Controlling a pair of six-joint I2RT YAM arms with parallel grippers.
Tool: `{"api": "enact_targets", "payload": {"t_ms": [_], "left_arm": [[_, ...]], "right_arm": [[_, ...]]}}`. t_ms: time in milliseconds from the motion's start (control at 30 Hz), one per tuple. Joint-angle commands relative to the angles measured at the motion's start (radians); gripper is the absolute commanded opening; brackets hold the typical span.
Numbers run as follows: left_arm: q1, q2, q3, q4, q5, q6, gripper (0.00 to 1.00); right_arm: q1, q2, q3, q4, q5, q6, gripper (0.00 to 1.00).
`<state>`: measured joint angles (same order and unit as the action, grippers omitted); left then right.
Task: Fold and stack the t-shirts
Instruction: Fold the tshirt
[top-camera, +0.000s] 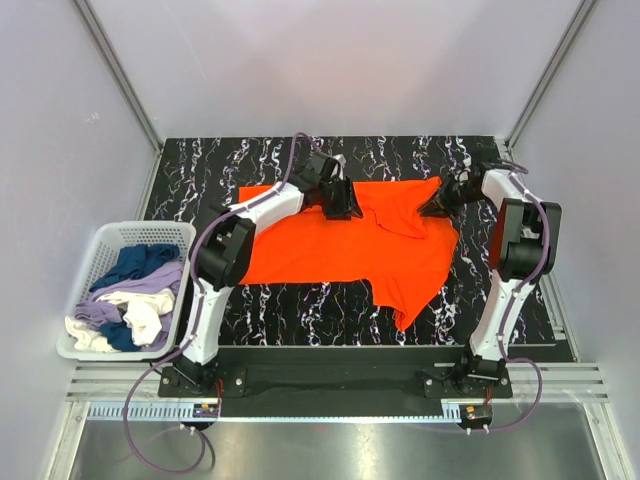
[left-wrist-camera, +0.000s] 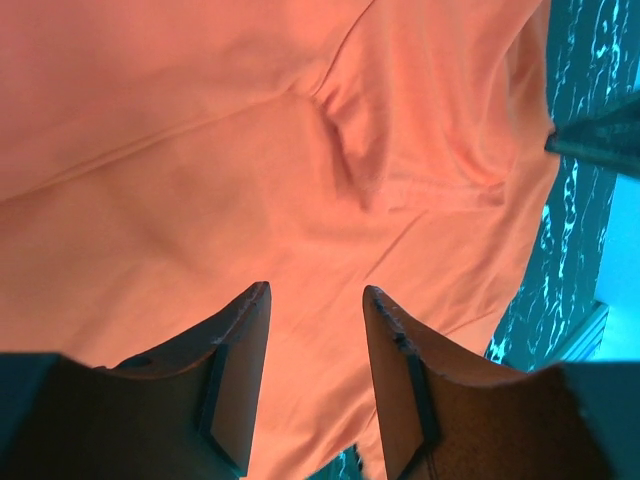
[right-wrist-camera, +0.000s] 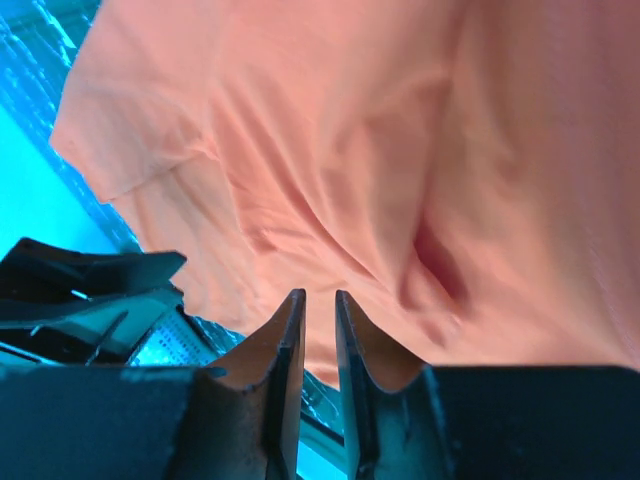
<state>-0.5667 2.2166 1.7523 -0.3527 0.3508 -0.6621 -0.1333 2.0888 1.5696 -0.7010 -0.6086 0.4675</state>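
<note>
Reaching forward over the t-shirt (top-camera: 330, 255), left pincer (top-camera: 341, 203) spread, right pincer (top-camera: 438, 206) nearly closed.

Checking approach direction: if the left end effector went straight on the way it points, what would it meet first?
Most likely the orange t-shirt spread right ahead of the open left end effector; depth is unclear.

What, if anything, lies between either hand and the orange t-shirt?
Nothing visible. The left hand hovers open directly over the orange t-shirt near its far edge. The right hand, fingers almost closed, is at the shirt's far right corner. In both wrist views mostly bare cloth shows beyond the fingers.
</note>
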Motion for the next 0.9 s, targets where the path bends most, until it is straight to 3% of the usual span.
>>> {"api": "enact_targets", "payload": {"t_ms": [0, 167, 300, 400, 567, 700, 867], "left_arm": [[0.039, -0.121, -0.057, -0.017, 0.033, 0.044, 0.47], [0.123, -0.282, -0.209, -0.092, 0.01, 0.091, 0.46], [0.197, -0.454, -0.396, -0.159, -0.044, 0.13, 0.47], [0.257, -0.578, -0.528, -0.228, -0.088, 0.114, 0.5], [0.314, -0.751, -0.692, -0.29, -0.148, 0.085, 0.54], [0.358, -0.856, -0.786, -0.322, -0.174, 0.062, 0.55], [0.451, -0.975, -0.87, -0.359, -0.237, 0.033, 0.54]], "right_arm": [[0.018, 0.06, 0.029, 0.058, -0.065, 0.045, 0.24], [0.017, 0.073, -0.039, 0.054, 0.056, 0.017, 0.23], [0.027, 0.08, 0.024, -0.03, 0.154, -0.035, 0.26], [0.079, 0.028, 0.099, -0.147, 0.289, -0.093, 0.41], [0.193, -0.174, 0.064, -0.244, 0.352, -0.119, 0.52], [0.265, -0.376, -0.157, -0.261, 0.354, -0.148, 0.55], [0.363, -0.707, -0.468, -0.221, 0.23, -0.084, 0.53]]}}
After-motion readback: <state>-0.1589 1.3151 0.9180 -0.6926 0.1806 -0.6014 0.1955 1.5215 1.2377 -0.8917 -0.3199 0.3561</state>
